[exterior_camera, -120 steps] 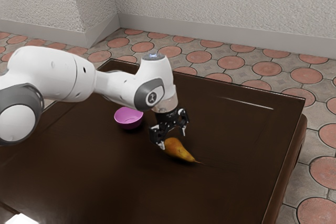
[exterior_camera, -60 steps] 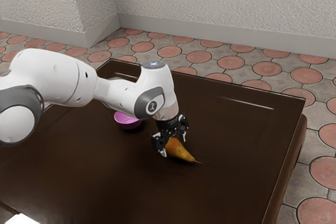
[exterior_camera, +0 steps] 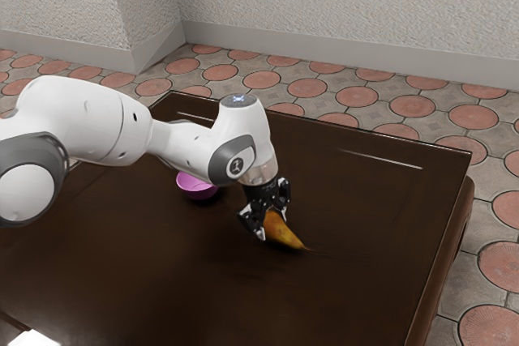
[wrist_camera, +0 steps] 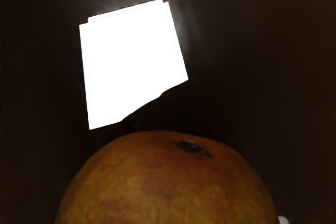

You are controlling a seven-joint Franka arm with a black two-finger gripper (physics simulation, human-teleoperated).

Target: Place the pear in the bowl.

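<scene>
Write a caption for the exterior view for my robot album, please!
A black gripper grasps the pear by its fat end, near a pink bowl.

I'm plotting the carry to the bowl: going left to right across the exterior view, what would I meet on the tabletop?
Bright white patch → pink bowl → pear → thin pale streak.

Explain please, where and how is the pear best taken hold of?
I would grip the pear by its thick, rounded body, coming from above and closing across its width. It lies on its side on the table, long axis roughly level; the body is broad, while the stem end tapers thin and would likely slip.
</scene>
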